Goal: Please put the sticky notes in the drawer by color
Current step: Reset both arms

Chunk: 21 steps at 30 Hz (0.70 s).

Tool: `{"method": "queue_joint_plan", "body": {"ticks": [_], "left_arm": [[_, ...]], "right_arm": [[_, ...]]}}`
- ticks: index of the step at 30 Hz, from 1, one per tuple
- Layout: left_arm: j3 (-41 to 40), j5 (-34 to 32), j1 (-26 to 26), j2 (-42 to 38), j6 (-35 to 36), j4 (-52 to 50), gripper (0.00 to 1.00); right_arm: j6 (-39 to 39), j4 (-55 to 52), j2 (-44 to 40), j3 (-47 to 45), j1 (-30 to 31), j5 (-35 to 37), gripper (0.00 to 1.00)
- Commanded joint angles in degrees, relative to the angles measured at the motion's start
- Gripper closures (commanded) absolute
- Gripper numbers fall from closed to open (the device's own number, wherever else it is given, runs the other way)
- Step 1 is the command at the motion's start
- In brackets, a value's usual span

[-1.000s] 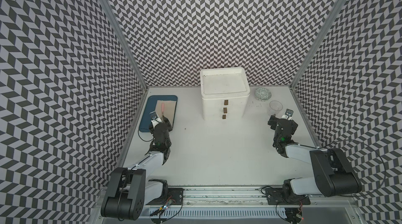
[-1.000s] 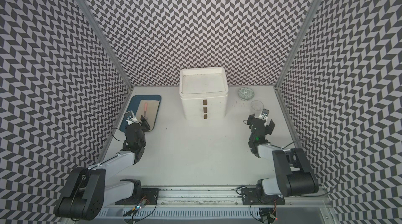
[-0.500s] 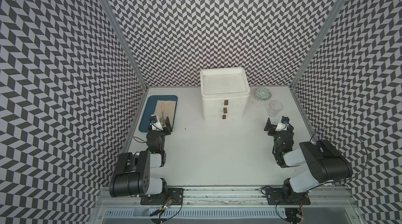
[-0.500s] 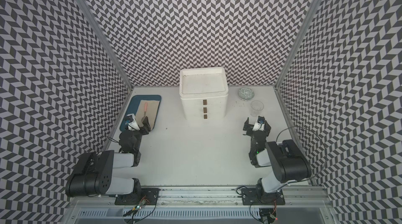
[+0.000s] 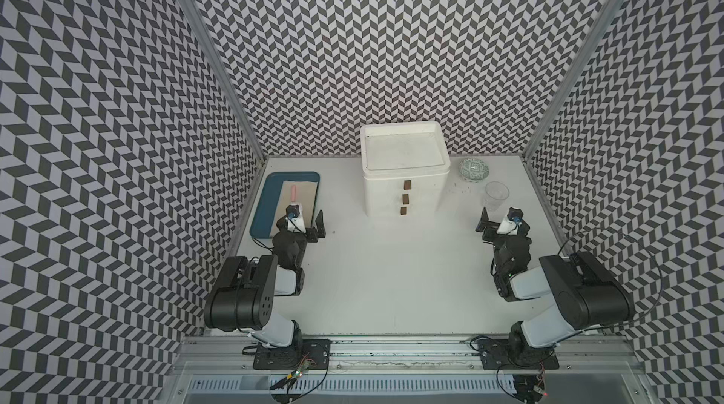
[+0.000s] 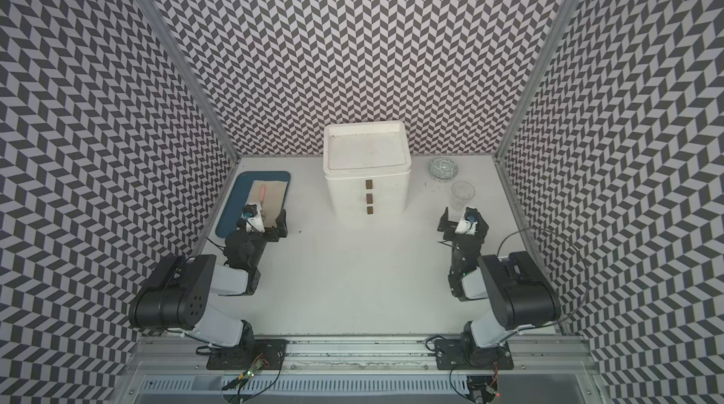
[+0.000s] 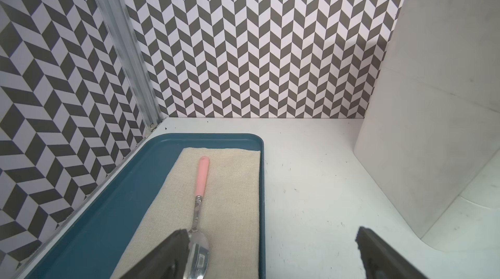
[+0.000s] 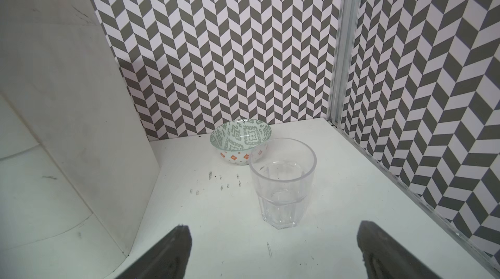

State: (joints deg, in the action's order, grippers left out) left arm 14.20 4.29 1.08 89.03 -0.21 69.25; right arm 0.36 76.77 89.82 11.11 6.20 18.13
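**Both grippers open and empty, drawer chest shut**

Containers first. The blue tray (image 7: 130,188) sits by the left wall. It holds a beige cloth (image 7: 235,183), and a pink-handled spoon (image 7: 202,177) lies on the cloth. You get the clear glass (image 8: 282,180) upright near the right wall, nothing visible inside. The patterned bowl (image 8: 239,139) is just behind it; you can't tell if they touch.

The drawer (image 5: 403,182) stands at the back, centre, a little short of the back wall. All three fronts are flush, dark handles stacked in a column.

Both arms reach forward from their bases, wrists pointing at the back wall. The left gripper (image 7: 272,237) is spread wide, nothing between the fingers. It hangs over the tray's near right corner, with one fingertip (image 7: 180,238) over the spoon's bowl, not touching it. The right gripper (image 8: 273,231) is spread wide too, holding nothing, just short of the glass.

The drawer is ahead of and between both grippers, well apart from each. Its side wall shows in both wrist views.
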Motion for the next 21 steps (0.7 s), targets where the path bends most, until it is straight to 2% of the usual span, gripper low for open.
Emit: {"method": "queue_joint_plan", "body": {"ticks": [1, 21], "left_arm": [[1.23, 0.63, -0.37, -0.35, 1.16, 0.38, 0.00], [1.27, 0.64, -0.32, -0.30, 1.17, 0.23, 0.00]], "right_arm": [[-0.45, 3.51, 0.37, 0.18, 0.13, -0.37, 0.00], [-0.39, 3.22, 0.55, 0.55, 0.07, -0.45, 0.00]]}}
